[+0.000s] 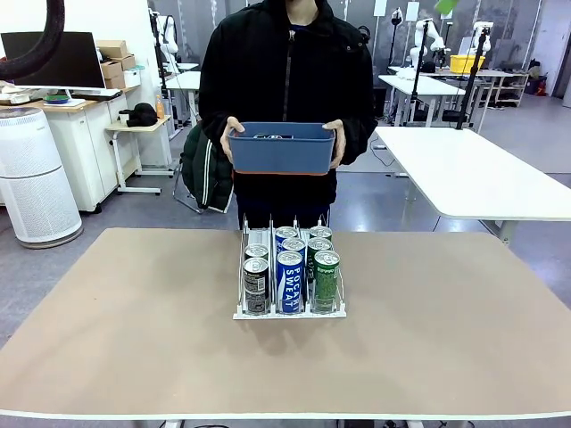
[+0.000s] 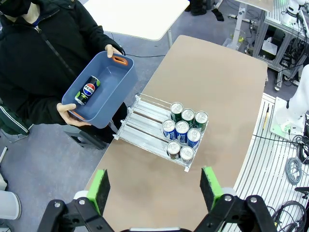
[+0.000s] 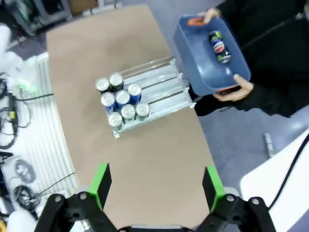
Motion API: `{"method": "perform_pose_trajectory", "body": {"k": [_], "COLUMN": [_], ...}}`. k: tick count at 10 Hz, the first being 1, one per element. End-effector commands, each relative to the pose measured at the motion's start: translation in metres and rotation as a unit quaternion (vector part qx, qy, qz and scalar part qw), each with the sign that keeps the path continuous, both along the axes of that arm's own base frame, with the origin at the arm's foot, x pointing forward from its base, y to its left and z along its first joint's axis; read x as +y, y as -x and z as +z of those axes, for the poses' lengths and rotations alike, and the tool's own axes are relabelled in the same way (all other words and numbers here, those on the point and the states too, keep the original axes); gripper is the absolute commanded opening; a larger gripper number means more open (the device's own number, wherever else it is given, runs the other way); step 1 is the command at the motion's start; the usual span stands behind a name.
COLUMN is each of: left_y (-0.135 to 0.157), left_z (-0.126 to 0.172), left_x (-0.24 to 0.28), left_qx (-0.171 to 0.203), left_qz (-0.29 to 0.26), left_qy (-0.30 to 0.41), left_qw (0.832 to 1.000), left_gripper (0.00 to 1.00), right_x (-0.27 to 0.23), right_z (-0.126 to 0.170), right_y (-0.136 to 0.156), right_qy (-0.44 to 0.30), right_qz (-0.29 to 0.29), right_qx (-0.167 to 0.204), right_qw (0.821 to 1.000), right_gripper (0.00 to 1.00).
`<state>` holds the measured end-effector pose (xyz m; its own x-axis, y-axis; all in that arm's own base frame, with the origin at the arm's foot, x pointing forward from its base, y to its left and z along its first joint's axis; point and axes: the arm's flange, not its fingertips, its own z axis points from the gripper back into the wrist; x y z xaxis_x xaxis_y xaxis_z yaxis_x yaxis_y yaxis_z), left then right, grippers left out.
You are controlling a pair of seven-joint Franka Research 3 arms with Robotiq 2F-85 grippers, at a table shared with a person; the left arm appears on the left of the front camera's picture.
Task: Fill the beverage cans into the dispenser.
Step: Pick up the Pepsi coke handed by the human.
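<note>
left wrist view: eight beverage cans (image 2: 184,131) upright in the dispenser (image 2: 144,115), well beyond the left gripper (image 2: 155,187), jaws wide apart, empty. farther out, another can (image 2: 88,90) lying in a blue bin (image 2: 111,102) held by a person (image 2: 38,53). right gripper (image 3: 155,184) likewise spread, holding nothing.

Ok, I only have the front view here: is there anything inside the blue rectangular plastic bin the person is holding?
Observer: Yes, one dark Pepsi-branded drink can lies on its side in the bin.
Operator: And where are the grippers relative to the rack?
Observer: The left gripper and right gripper both hang open, high above the brown table, well apart from the clear plastic three-lane dispenser.
</note>
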<state>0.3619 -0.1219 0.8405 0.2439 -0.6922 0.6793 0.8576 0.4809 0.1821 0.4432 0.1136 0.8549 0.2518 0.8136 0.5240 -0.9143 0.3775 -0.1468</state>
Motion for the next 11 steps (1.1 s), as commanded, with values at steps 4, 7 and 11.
{"method": "perform_pose_trajectory", "body": {"k": [4,7,11], "left_y": [0.001,0.001,0.001], "left_z": [0.000,0.000,0.000], "left_x": [0.000,0.000,0.000], "left_qx": [0.002,0.002,0.002], "left_qz": [0.000,0.000,0.000], "left_qy": [0.004,0.004,0.004], "left_qw": [1.000,1.000,1.000], "left_gripper": [1.00,1.00,1.00], "right_x": [-0.045,-0.062,-0.075], "right_z": [0.013,-0.017,-0.029], "right_y": [-0.009,-0.010,-0.012], "right_qy": [-0.084,-0.085,-0.108], "right_qz": [-0.051,-0.040,-0.042], "right_qx": [-0.046,-0.091,-0.073], "right_qw": [0.994,0.991,0.991], "right_gripper": [1.00,1.00,1.00]}}
